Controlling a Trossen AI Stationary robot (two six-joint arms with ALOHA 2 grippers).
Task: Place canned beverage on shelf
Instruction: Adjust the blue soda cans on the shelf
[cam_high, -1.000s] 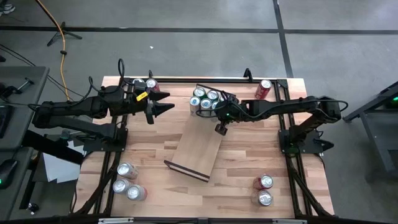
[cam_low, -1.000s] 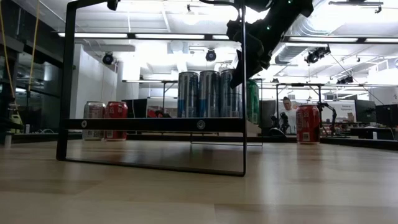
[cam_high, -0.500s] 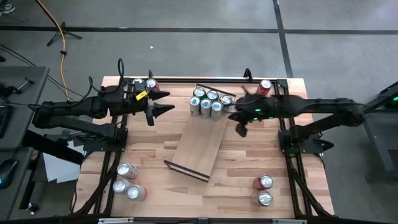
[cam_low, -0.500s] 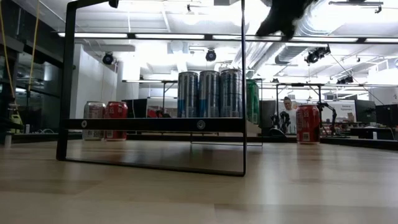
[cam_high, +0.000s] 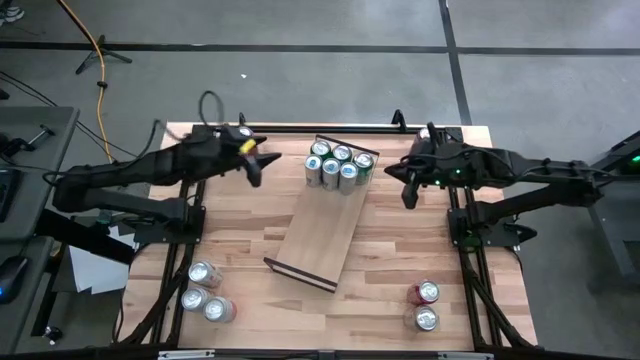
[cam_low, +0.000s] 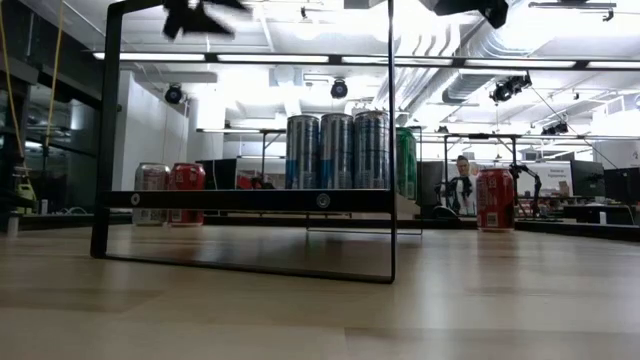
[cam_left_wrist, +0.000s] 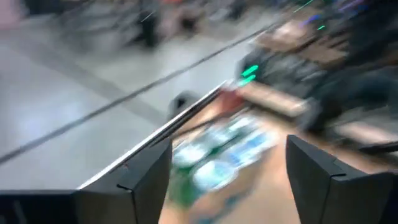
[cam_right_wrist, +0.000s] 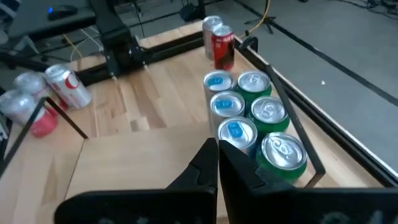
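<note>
Six cans (cam_high: 334, 165) sit at shelf's (cam_high: 318, 235) 12 o'clock end; others wait on table. L gripper (cam_high: 253, 166) spread, empty; R gripper (cam_high: 406, 190) pinched closed, empty.

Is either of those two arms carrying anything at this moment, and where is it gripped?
No. The left tool is open with nothing between its fingers, and the right tool is shut on nothing.
</note>
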